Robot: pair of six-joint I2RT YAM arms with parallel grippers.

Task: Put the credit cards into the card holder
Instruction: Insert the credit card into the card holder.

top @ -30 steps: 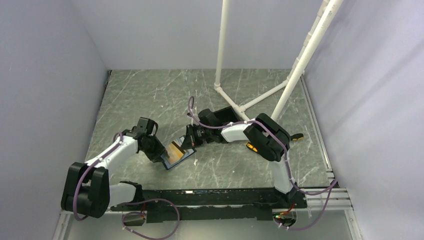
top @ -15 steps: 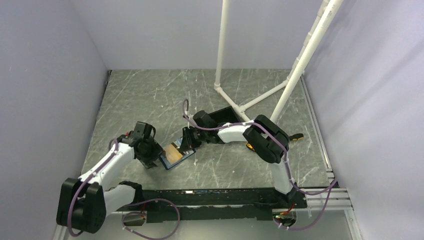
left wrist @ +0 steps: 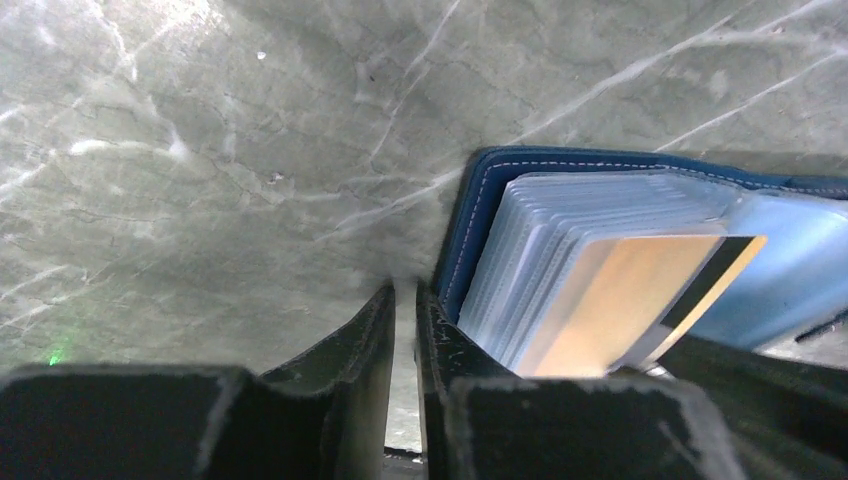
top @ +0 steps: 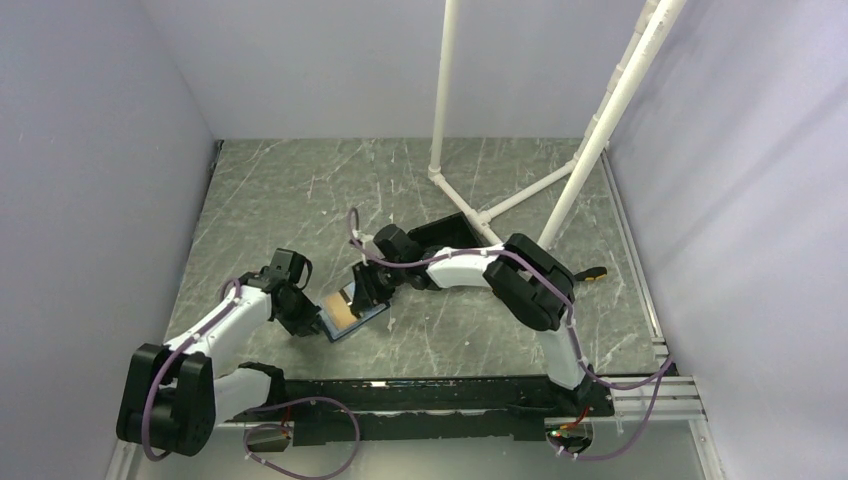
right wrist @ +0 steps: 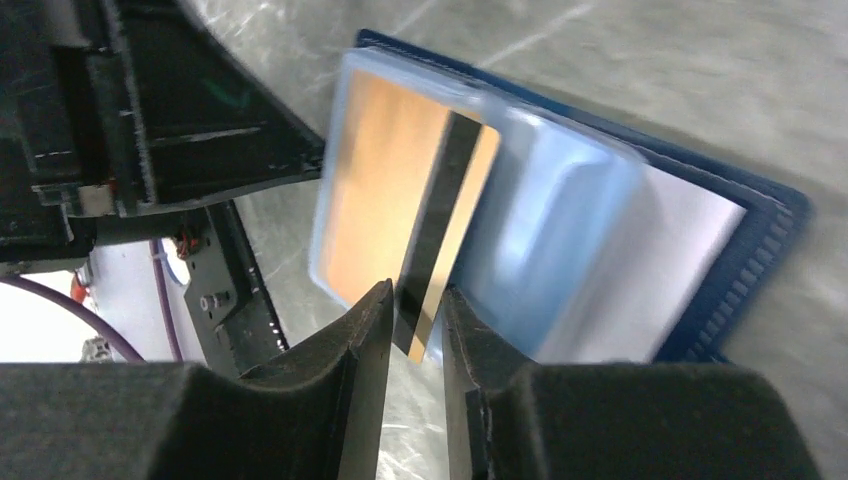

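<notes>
Top external view is showing a dark-blue card holder lying open on the grey marbled table, near the middle and between the two arms. An orange-gold card is sitting in its pocket. The left gripper is reaching in at the holder's left edge, the right gripper is coming down on its far side, and a black box is lying just behind the right arm. Left wrist view is showing that gripper's jaws standing almost together, with a thin slit where only table is showing. Its right finger is sitting against the holder's blue edge, beside a fan of clear sleeves with the card lying on top. Right wrist view is showing the card's black-striped end lying in the small gap between that gripper's jaws. They are not pinching it. The rest of the card is lying beside the shiny pale pocket.
</notes>
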